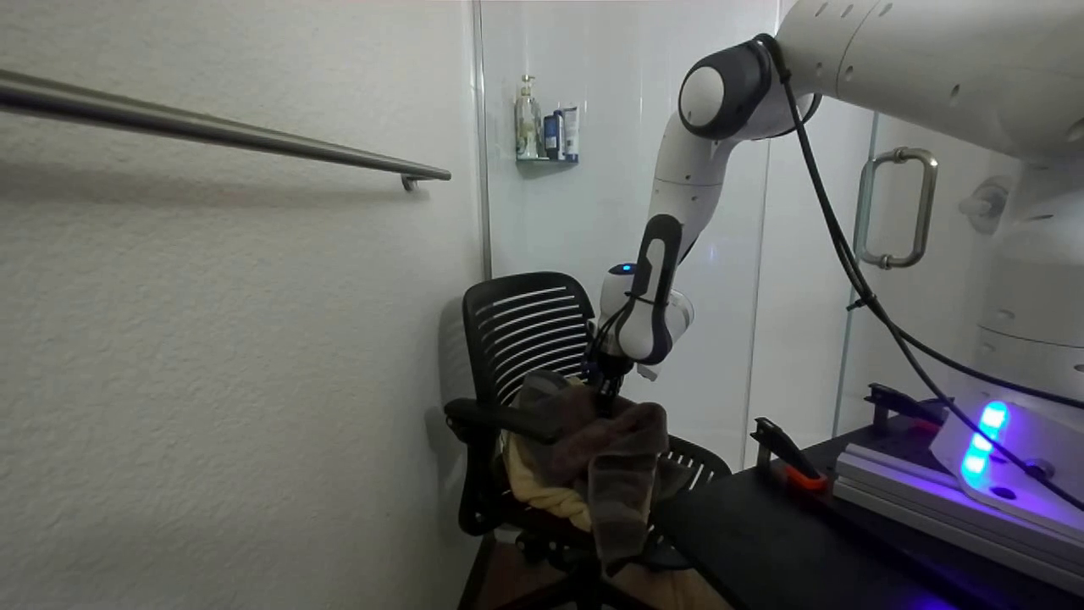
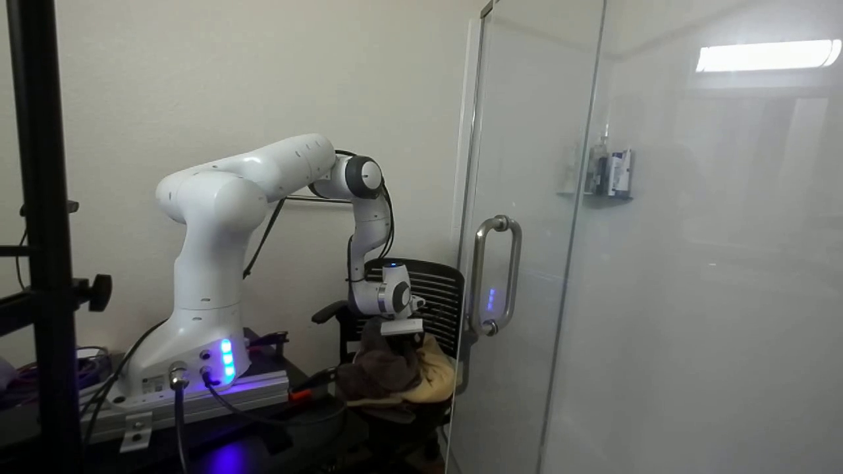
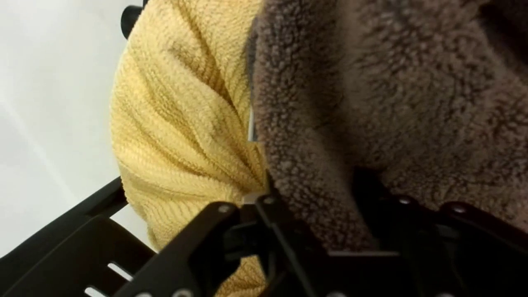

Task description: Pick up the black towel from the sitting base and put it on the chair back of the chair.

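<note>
The towel, dark brown rather than black in these views, lies bunched over the chair seat [image 1: 710, 457] and hangs past its front. The towel [image 1: 584, 445] also shows in an exterior view [image 2: 375, 372] and fills much of the wrist view [image 3: 412, 103]. My gripper [image 1: 605, 402] points down into it. In the wrist view the jaws [image 3: 317, 181] are partly closed, with a thick towel fold filling the gap; the fingertips are partly buried. The slatted black chair back [image 1: 533, 318] stands behind the towel, also in an exterior view [image 2: 438, 283].
A yellow cloth [image 3: 185, 115] lies beside and under the towel on the seat. A chair armrest [image 1: 500, 419] is close to the gripper. The black table [image 1: 762, 525] with the robot base stands near the seat. Wall and glass shower door [image 2: 520, 368] flank the chair.
</note>
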Controlling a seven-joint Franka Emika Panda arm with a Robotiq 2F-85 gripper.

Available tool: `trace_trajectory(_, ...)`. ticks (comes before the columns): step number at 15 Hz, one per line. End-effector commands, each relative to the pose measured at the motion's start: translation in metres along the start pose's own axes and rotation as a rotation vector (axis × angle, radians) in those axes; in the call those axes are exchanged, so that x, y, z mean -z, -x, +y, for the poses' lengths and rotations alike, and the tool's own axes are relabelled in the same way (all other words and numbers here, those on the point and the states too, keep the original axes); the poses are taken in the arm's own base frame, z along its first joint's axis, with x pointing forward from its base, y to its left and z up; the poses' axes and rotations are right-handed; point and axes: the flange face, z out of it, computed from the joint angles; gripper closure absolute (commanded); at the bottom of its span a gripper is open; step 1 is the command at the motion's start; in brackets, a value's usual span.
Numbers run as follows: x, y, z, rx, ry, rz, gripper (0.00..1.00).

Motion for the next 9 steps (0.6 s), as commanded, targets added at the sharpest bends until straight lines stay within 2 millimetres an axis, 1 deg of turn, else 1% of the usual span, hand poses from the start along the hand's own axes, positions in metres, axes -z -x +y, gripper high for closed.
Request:
trace_trajectory(1,-0.002,-0.004,0.010,0.004,-0.029,0.032,0.82)
trace_trajectory(2,0.000,-0.004,0.009,0.001,-0.040,0.038,0.91)
trace_trajectory(3,0.003,-0.004,0.010,-0.002,-0.049,0.046,0.97)
trace_trajectory(4,0.010,-0.003,0.011,0.000,-0.049,0.050,1.00)
trace_trajectory(5,0.019,-0.002,0.015,-0.002,-0.047,0.061,1.00)
trace_trajectory(6,0.027,-0.002,0.018,-0.004,-0.037,0.062,0.98)
trace_trajectory(7,0.040,-0.003,0.023,-0.008,-0.017,0.060,0.94)
trace_trajectory(8,0.052,-0.005,0.028,-0.009,0.000,0.063,0.98)
trace_trajectory(9,0.070,-0.008,0.034,-0.008,0.036,0.055,0.98)
